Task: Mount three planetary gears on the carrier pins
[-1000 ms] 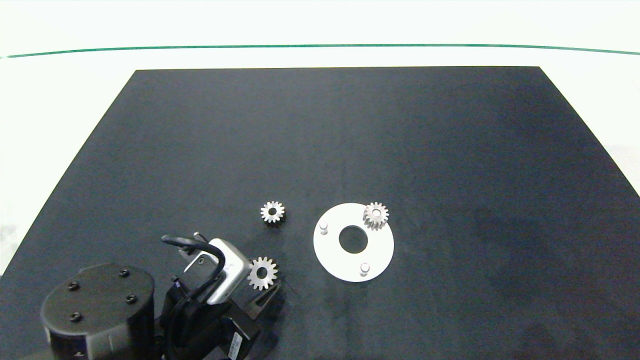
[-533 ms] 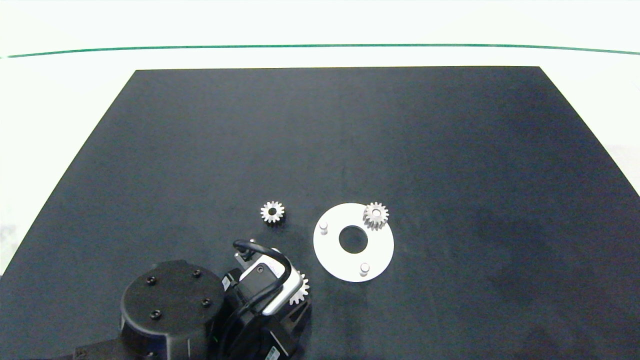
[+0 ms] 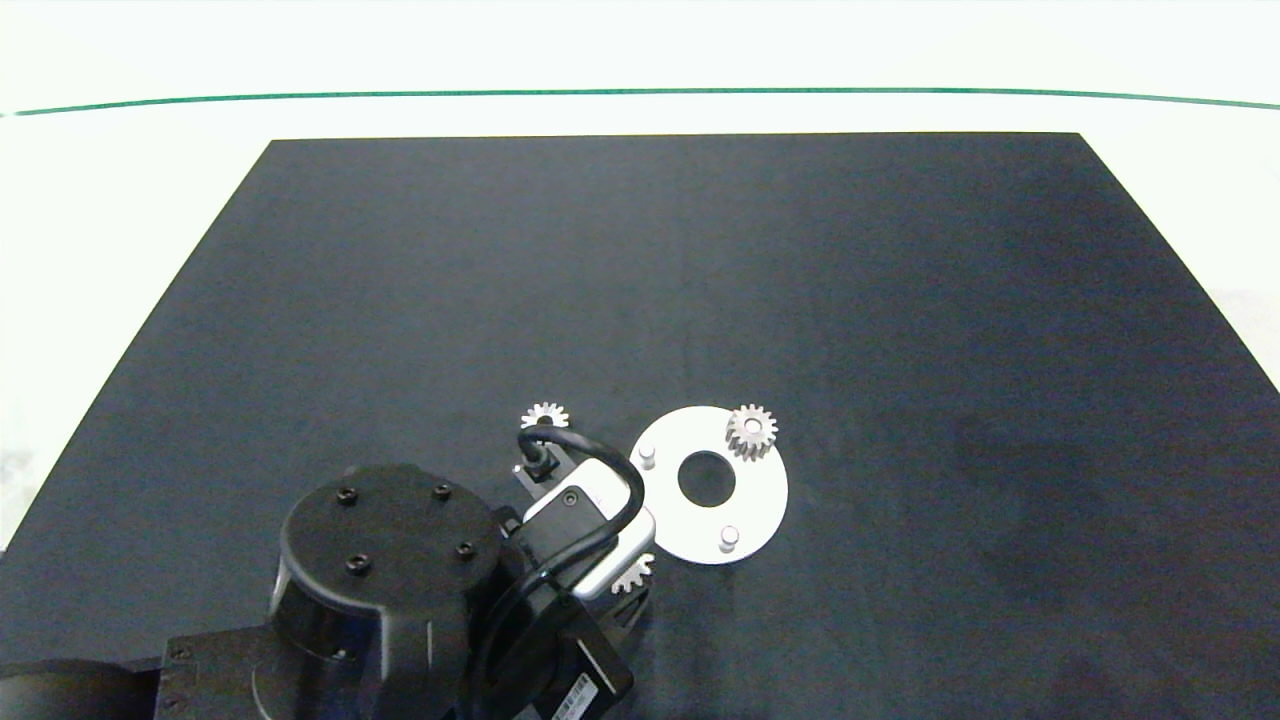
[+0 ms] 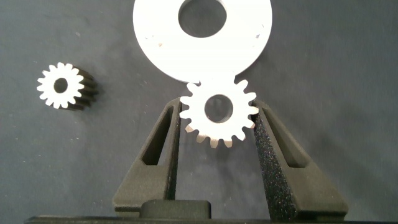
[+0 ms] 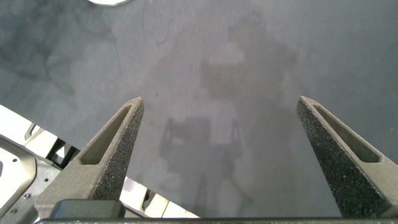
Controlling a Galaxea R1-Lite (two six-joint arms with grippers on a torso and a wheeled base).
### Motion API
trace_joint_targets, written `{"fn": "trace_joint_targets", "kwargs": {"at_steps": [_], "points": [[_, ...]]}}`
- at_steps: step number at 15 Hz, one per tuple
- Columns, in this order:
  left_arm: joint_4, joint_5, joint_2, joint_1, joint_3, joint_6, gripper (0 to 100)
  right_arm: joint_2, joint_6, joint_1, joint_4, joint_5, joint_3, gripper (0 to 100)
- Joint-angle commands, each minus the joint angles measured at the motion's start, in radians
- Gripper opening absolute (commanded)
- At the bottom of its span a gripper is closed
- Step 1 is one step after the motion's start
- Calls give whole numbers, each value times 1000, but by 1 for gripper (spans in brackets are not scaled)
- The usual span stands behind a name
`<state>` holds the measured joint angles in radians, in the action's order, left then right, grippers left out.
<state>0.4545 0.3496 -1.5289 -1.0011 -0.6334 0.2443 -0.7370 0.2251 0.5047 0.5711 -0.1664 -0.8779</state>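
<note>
My left gripper is shut on one planetary gear, a silvery toothed wheel held flat by its teeth. In the head view this gear peeks out from under the wrist, just off the near-left rim of the white carrier disc. Two bare carrier pins stand on the disc. A second gear sits on the far pin. The third gear lies loose on the mat left of the disc, partly behind the arm's cable; the left wrist view also shows this gear and the disc.
A black mat covers the table, with a white surface around it. My right gripper hangs open over bare mat and does not appear in the head view.
The left arm has carried its gear to the right and slightly farther from the front edge, up to the disc's rim. Its cable now hides part of the loose gear.
</note>
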Motion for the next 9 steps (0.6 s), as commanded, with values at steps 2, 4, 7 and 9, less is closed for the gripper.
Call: {"fn": "trace_joint_targets", "kwargs": {"at_steps": [2,4,7,9], "points": [[-28,3,-69,-41,-88,-2,0,36,13,0,7,-1,-26,100],[-28,3,-128,-60,-146,-3,0,47,20,0,7,1,-36,100],[-30,3,-200,-73,-226,-2,0,54,20,0,7,1,-52,100],[-28,3,-232,-77,-258,-2,0,56,22,0,7,1,-58,100]]}}
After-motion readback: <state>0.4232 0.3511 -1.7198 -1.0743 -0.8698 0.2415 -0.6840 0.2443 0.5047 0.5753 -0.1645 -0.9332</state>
